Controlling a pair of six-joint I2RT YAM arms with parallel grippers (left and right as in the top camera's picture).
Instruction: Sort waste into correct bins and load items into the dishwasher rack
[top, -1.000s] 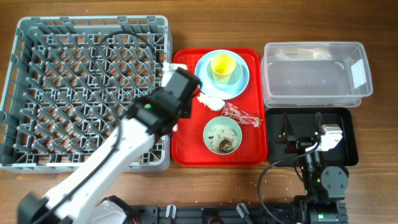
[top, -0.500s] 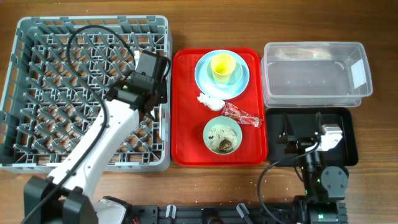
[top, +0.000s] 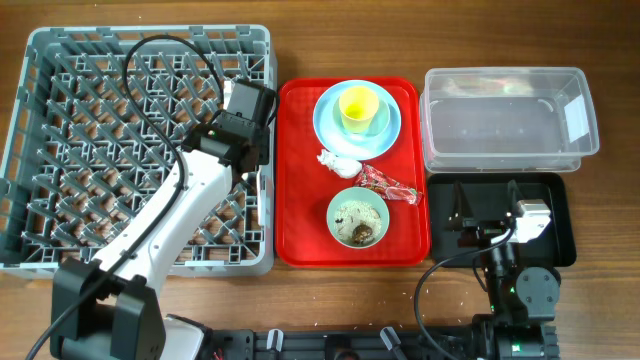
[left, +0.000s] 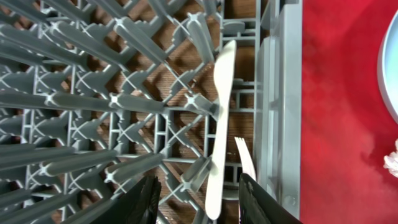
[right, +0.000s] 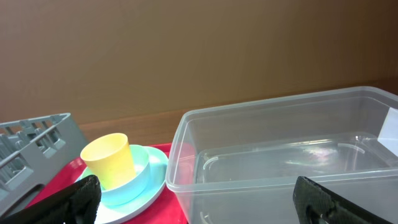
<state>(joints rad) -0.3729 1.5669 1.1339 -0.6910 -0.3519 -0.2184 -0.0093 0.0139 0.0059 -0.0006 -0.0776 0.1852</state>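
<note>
Lying in rack (left: 124, 101), spoon (left: 221, 112) between open jaws of left pincer (left: 199, 202); fork (left: 244, 158) beside

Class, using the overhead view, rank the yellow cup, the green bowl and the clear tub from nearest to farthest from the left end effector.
From the left end effector, over the rack's right edge:
1. Yellow cup, at the red tray's back.
2. Green bowl, at the tray's front.
3. Clear tub, far right, beyond the tray.

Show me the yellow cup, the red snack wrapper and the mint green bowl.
yellow cup (top: 358, 104), overhead view, its open mouth.
red snack wrapper (top: 386, 184), overhead view, middle of the crumpled foil.
mint green bowl (top: 332, 210), overhead view, its left rim.
</note>
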